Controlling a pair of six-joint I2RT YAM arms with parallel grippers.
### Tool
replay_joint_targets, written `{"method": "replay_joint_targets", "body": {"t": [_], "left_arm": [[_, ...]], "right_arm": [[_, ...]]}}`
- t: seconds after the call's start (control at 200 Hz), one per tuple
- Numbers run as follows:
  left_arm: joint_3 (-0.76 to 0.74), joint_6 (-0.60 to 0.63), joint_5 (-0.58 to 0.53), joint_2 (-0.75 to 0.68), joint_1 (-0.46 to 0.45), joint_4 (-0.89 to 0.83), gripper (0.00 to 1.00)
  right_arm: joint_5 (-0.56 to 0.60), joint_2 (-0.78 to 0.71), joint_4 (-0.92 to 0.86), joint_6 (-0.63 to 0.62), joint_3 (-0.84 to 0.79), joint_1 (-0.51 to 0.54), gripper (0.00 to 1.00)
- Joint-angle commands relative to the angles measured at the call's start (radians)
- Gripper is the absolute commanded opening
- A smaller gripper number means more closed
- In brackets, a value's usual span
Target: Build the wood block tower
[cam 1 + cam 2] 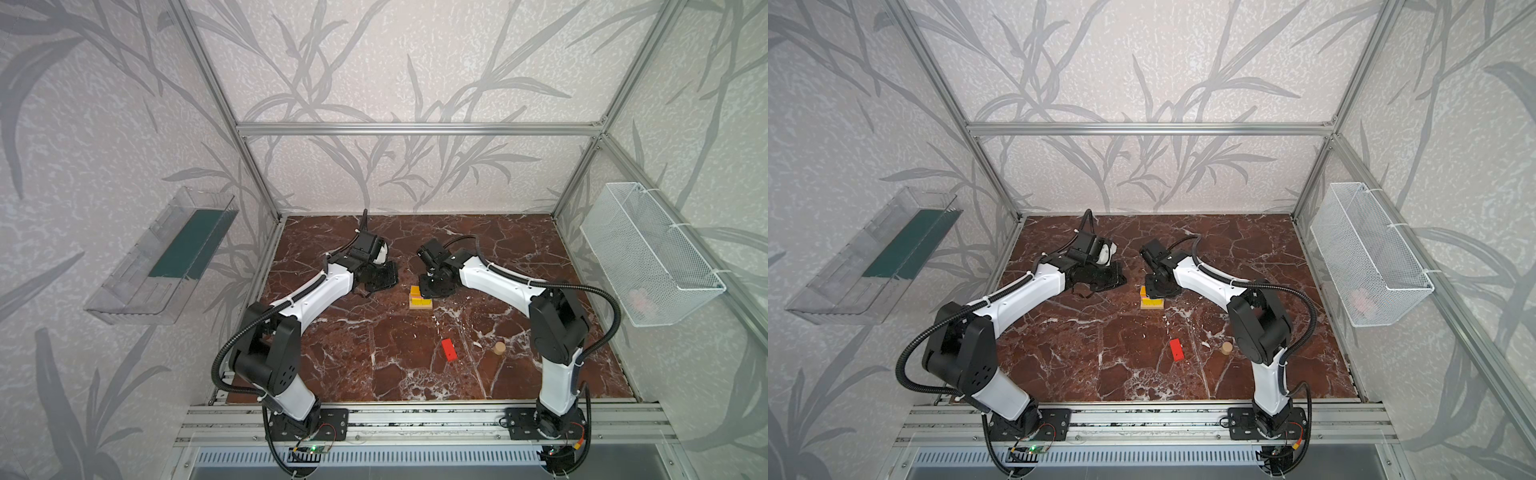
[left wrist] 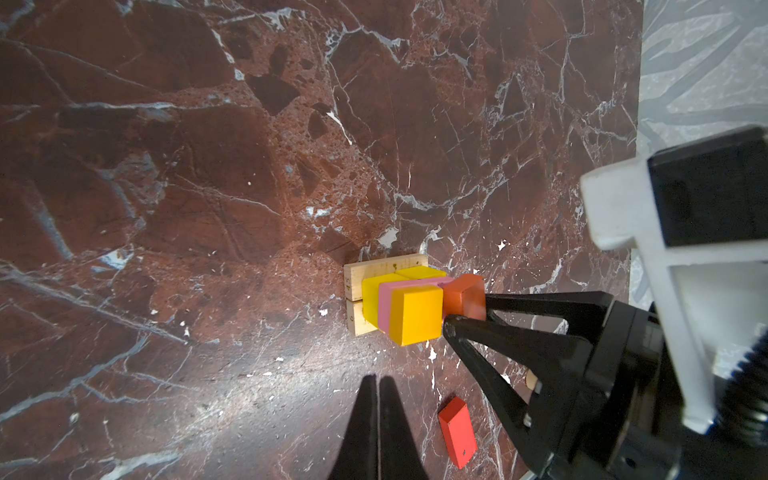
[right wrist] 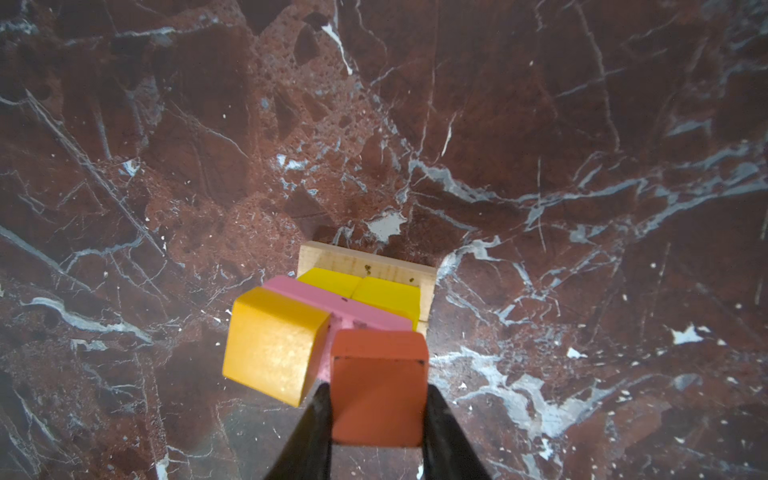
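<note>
Gripping the orange-red cube [image 3: 378,353], the right pincer [image 3: 377,390] holds it beside the yellow-orange cube [image 3: 274,349] over the pink brick [image 3: 316,297] of the tower [image 1: 420,300] on the surface [image 1: 374,353]. The left pincer [image 2: 377,380] hangs closed and empty. A red brick [image 1: 449,349] and a tan cylinder [image 1: 498,347] lie apart, nearer the front.

- On the end of the tan plank [image 2: 374,270] at the base below the pink brick [image 2: 385,307], I read printed digits that look like "45", next to fine ruler ticks.
- The second tan plank [image 2: 356,322], also below the pink brick, carries one small mark too blurred for me to read.
</note>
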Motion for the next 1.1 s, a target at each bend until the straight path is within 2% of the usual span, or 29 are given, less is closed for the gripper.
{"method": "replay_joint_targets", "body": {"t": [0.0,1.095], "left_arm": [[0.003,-0.002,0.008,0.008,0.003,0.003,0.0],[0.004,-0.002,0.007,0.007,0.002,0.001,0.0]], "right_arm": [[-0.003,0.012,-0.005,0.008,0.034,0.005,0.36],[0.0,-0.029,-0.005,0.014,0.024,0.008,0.44]]}}
